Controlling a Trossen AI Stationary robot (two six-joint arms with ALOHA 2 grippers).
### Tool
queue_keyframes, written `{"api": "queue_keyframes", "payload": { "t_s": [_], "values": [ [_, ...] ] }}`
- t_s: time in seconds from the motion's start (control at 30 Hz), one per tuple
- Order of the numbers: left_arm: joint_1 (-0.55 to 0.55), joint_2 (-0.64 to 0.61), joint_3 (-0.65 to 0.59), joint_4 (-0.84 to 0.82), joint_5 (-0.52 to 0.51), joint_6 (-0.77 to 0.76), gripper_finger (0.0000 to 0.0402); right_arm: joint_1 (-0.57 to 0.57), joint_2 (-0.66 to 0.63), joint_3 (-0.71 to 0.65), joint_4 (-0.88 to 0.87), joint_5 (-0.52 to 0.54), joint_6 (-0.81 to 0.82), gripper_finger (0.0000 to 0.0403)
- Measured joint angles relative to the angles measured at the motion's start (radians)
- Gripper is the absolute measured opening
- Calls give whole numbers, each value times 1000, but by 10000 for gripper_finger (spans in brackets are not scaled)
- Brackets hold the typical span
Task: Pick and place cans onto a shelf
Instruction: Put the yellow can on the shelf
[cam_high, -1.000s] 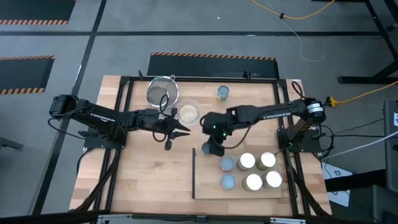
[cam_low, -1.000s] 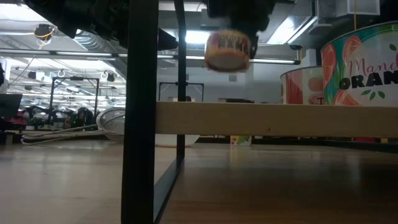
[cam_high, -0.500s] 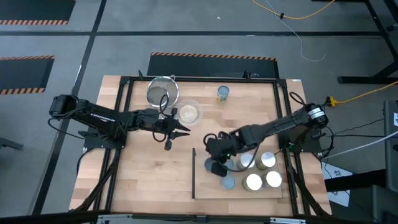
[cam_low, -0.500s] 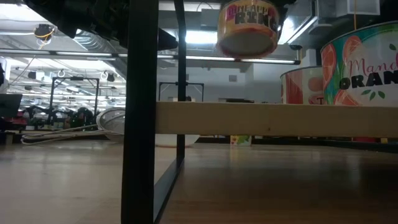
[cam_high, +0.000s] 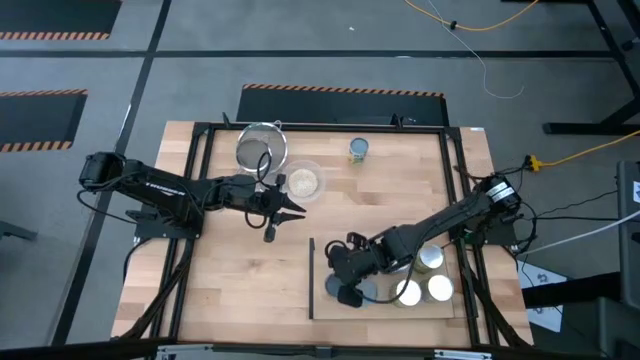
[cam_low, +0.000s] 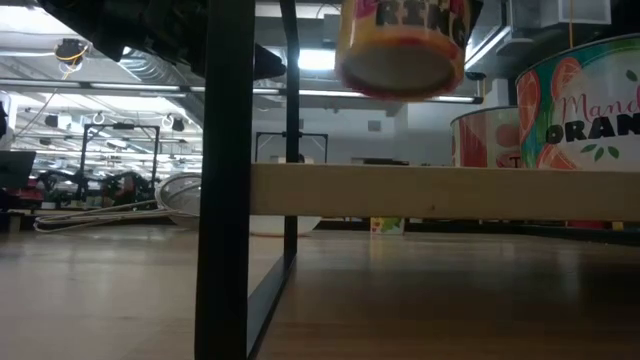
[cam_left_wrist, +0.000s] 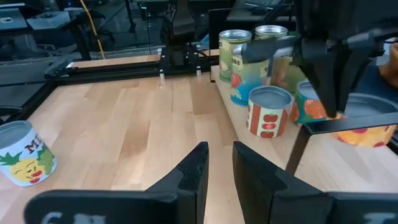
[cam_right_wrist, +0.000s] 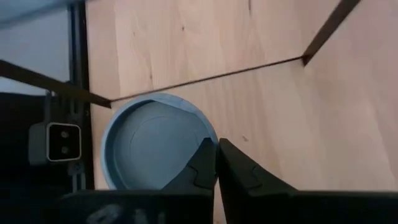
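My right gripper (cam_high: 345, 288) is shut on a can (cam_right_wrist: 152, 146) with a pale blue top and an orange-yellow label (cam_low: 402, 45). It holds the can above the near-left part of the light-wood shelf (cam_high: 335, 250), beside the shelf's dark upright edge (cam_high: 312, 278). Several cans (cam_high: 408, 293) stand upright on the shelf's right part. One can with a green-yellow label (cam_high: 359, 149) stands on the table at the far side. My left gripper (cam_high: 285, 210) is open and empty at the table's middle left. My right gripper pinches the rim of the can's top (cam_right_wrist: 208, 140) at one side, between its two fingers. The fingers come from above, pointing down. The can hangs below them, lifted clear of the shelf board (cam_low: 440, 190) and slightly tilted.
A metal mesh strainer (cam_high: 262, 148) and a glass bowl of grains (cam_high: 303, 180) sit at the far left-centre, beside my left gripper. In the low view the shelf's dark upright (cam_low: 225, 180) stands in front, with large orange-labelled cans (cam_low: 585, 110) on the right.
My right gripper has carried the can toward the table's near edge, from the shelf's far-left corner to its near-left part, keeping it lifted clear of the shelf. In the low view the can has come closer. My left arm has kept still.
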Motion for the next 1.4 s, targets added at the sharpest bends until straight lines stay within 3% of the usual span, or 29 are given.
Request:
{"api": "queue_keyframes", "payload": {
  "t_s": [0.47,1.0,1.4],
  "values": [
    [0,0,0,-2,6,-21,66,11,131,0,43,-7,-32,9],
    [0,0,0,-2,6,-21,66,11,140,1,44,-17,-34,13],
    [0,0,0,-2,6,-21,66,11,141,0,41,-19,-32,63]
  ]
}}
